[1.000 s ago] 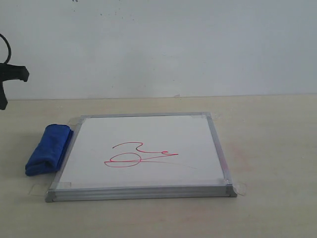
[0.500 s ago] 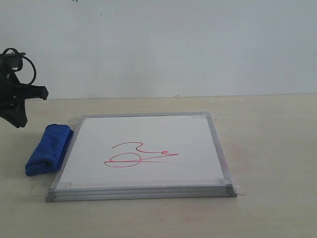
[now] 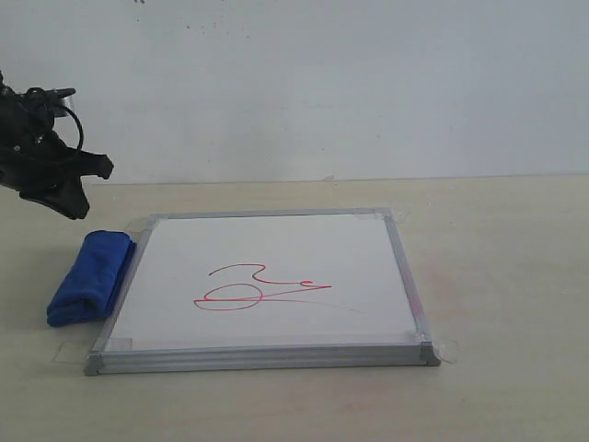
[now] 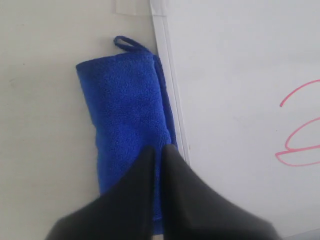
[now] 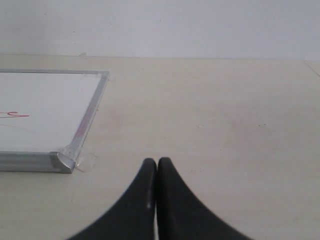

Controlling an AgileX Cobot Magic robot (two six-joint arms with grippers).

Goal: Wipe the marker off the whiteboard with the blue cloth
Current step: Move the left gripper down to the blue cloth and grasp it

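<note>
Marker ink, a red looping scribble, sits on the front half of the whiteboard, which lies flat on the pale table. The blue cloth lies rolled on the table along the board's left frame edge. The left gripper hangs above the cloth with its two black fingers pressed together and nothing between them, while the right gripper, likewise clenched and empty, is over bare table near the board's front right corner.

Nothing to read here.
The marker on the whiteboard is only a red looping scribble, no legible letters, numbers or labels anywhere.
</note>
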